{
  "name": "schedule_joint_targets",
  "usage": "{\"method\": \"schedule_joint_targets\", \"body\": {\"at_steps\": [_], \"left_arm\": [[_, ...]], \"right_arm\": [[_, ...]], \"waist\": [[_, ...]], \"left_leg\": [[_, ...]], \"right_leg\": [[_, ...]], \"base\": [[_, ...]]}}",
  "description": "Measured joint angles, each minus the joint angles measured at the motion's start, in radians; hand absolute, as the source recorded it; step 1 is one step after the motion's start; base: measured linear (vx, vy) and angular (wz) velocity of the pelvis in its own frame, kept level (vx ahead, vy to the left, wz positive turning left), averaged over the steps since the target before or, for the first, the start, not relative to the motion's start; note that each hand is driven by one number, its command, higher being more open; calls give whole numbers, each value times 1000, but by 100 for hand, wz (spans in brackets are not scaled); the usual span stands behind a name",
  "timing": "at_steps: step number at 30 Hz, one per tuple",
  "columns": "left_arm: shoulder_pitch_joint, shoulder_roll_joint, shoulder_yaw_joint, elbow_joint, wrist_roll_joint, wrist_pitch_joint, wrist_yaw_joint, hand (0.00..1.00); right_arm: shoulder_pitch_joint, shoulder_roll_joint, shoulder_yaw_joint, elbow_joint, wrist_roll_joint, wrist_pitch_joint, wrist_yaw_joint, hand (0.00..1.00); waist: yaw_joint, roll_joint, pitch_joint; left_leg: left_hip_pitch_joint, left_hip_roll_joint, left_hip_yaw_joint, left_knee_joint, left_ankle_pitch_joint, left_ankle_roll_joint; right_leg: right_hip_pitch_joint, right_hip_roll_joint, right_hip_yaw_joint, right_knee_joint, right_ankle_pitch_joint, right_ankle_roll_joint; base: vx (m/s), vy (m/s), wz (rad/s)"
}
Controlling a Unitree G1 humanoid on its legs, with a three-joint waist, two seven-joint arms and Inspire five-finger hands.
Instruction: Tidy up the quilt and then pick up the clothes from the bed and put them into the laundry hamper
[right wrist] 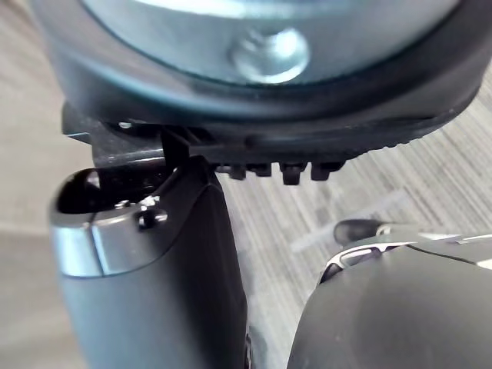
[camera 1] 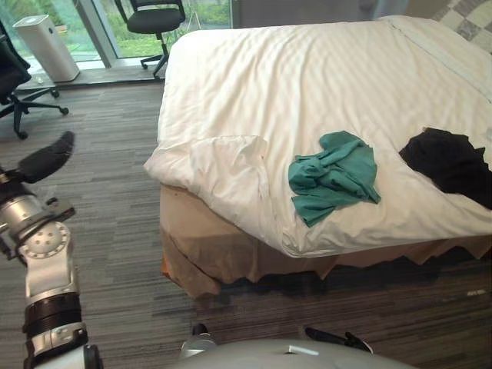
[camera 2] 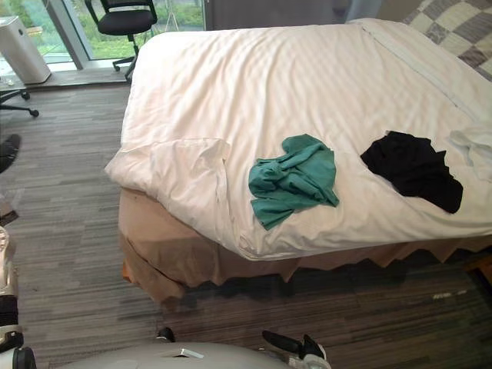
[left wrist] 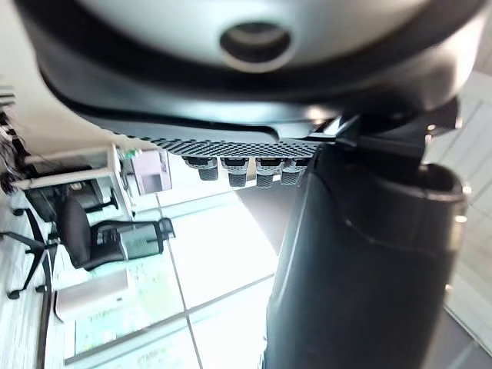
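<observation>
A white quilt (camera 1: 307, 84) covers the bed, and its near left corner (camera 1: 223, 165) is folded back on itself above the tan bed skirt (camera 1: 207, 246). A crumpled green garment (camera 1: 334, 177) lies near the bed's front edge. To its right lies a black garment (camera 2: 411, 165), and a white garment (camera 2: 477, 150) rests at the far right edge. My left hand (camera 1: 48, 156) hangs over the floor left of the bed, open and holding nothing. My right hand (right wrist: 154, 254) is low beside my body over the carpet, fingers straight and holding nothing.
A black office chair (camera 1: 154, 23) stands by the window beyond the bed's far left corner. A white air purifier (camera 1: 48, 46) and a second chair (camera 1: 15, 84) stand at the far left. A checkered pillow (camera 2: 453, 23) lies at the bed's head. Striped carpet (camera 1: 115, 215) runs along the bed's left side.
</observation>
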Motion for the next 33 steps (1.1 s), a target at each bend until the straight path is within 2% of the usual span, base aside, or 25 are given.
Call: {"method": "schedule_joint_targets", "body": {"at_steps": [3, 8, 11, 13, 17, 20, 23, 28, 29, 33], "left_arm": [[-6, -5, -91, 0, 79, 5, -29, 100], [-80, -5, -233, 26, 141, 40, -83, 100], [-176, 0, -303, 178, 200, 50, -88, 100], [-267, 32, -402, 319, 223, 94, -102, 100], [-338, 71, -511, 400, 333, 112, -143, 100], [-404, 74, -545, 419, 357, 116, -160, 100], [-505, 77, -603, 449, 358, 116, -181, 100], [-593, 77, -657, 486, 386, 116, -198, 100], [-625, 77, -684, 527, 406, 120, -203, 0], [-664, 73, -783, 625, 483, 126, -269, 0]], "right_arm": [[6, -3, -16, 0, 0, 0, 4, 100], [7, 4, -16, 4, 0, 2, 2, 100], [4, 5, -16, 4, 0, 2, 1, 100], [0, 5, -15, 2, -1, 2, 0, 100], [-16, 6, -14, -4, 2, -2, -17, 100], [-24, 8, -16, -17, 2, -18, -28, 100], [-43, 7, -15, -38, 2, -20, -43, 100], [-67, 10, -1, -98, 11, -26, -62, 100], [-76, 9, 2, -103, 12, -28, -68, 100], [-77, 2, 6, -112, 36, -36, -83, 100]], "waist": [[-27, 13, -9], [-40, 8, -12], [-55, 6, -12], [-67, 7, -12], [-97, 15, -8], [-114, 24, 0], [-118, 37, 33], [-136, 53, 82], [-141, 55, 101], [-160, 75, 119]], "left_leg": [[2, 1, 11, 0, -2, -2], [0, 4, 47, 0, -13, -10], [-1, 2, 65, 0, -15, -9], [-6, 2, 76, 0, -15, -9], [-50, 3, 94, 4, -12, -5], [-112, 6, 97, 5, 16, 16], [-162, 24, 113, 5, 24, 16], [-217, 32, 150, 5, 36, 18], [-219, 32, 157, 5, 40, 19], [-227, 35, 167, 4, 50, 21]], "right_leg": [[-5, 0, 7, 0, 0, 0], [-30, 1, 43, -15, 19, 2], [-38, 0, 60, -30, 32, 2], [-51, 0, 72, -35, 38, 5], [-109, 0, 89, -34, 53, 8], [-175, 2, 113, -25, 84, 7], [-249, 17, 151, -11, 108, 7], [-340, 23, 193, 4, 122, 16], [-348, 23, 202, 4, 123, 17], [-366, 25, 217, 4, 134, 17]], "base": [[-7, -13, -9], [-7, 12, -21], [1, 24, -19], [1, 12, -17], [12, 9, -13], [9, 14, -10], [-37, 3, -20], [-72, 1, -24], [-97, -4, -24], [-61, 1, -10]]}}
